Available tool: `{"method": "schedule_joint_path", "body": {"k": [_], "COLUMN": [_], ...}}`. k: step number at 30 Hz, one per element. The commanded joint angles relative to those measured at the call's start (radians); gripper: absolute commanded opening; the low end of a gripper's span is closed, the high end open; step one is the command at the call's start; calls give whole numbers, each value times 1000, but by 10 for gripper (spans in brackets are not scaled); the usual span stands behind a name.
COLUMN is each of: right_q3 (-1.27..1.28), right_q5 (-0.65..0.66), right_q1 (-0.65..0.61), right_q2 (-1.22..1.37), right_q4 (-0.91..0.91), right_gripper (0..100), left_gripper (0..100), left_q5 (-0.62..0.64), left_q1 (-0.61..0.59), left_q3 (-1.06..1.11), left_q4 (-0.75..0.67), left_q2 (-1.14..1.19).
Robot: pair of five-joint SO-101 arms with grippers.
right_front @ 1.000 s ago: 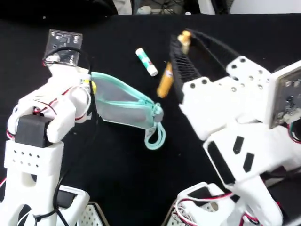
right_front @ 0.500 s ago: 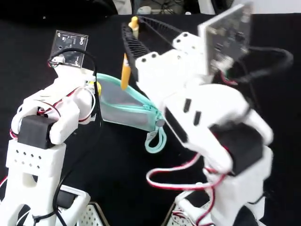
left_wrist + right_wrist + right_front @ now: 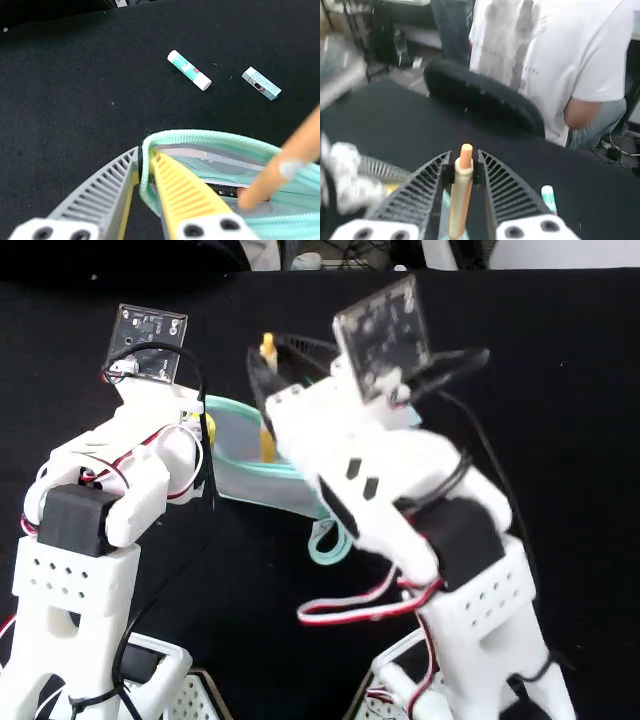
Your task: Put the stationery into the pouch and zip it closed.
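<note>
My left tool (image 3: 145,152) is clamped on the rim of the mint-green mesh pouch (image 3: 210,140). Its grey finger sits on the outside of the rim and its yellow finger on the inside, holding the pouch's mouth open. From above, that tool (image 3: 200,430) grips the end of the pouch (image 3: 235,455) away from its wrist loop (image 3: 325,540), which lies flat on the black table (image 3: 560,390).

My right tool (image 3: 465,155) is closed on an orange pen (image 3: 461,185), with the pen upright between its two black ribbed fingers and the pen's top poking out above the fingertips. From above, this tool (image 3: 268,365) hangs directly over the pouch's open mouth. The pen (image 3: 268,445) points steeply down, and its lower end is inside the rim. My left wrist camera shows the pen (image 3: 280,170) slanting into the opening, its tip below the green edge. Something dark lies in the pouch beside the tip; I cannot tell what it is.

Two items lie on the table (image 3: 75,75) outside the pouch, beyond its open mouth. One is a white and green glue stick (image 3: 189,70), and the other is a small pale blue eraser (image 3: 261,83). They are near each other but not touching, and both are well apart from the pouch. The glue stick (image 3: 548,197) also appears past my right tool's fingers.
</note>
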Motion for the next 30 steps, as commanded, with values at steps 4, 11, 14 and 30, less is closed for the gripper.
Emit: {"method": "schedule_joint_path", "body": {"k": [4, 11, 14, 30], "right_q3": [246, 265, 262, -82], "right_q5": [52, 43, 44, 43], "right_q1": [-32, -32, -32, 238], "right_q2": [-159, -136, -120, -107], "right_q4": [-149, -144, -141, 37], "right_gripper": [12, 194, 188, 119], "left_gripper": [30, 30, 30, 30], "left_q5": [9, 9, 9, 9], "left_q1": [21, 19, 19, 16], "left_q3": [48, 47, 48, 50], "left_q4": [52, 52, 52, 52], "left_q2": [97, 97, 97, 97]}}
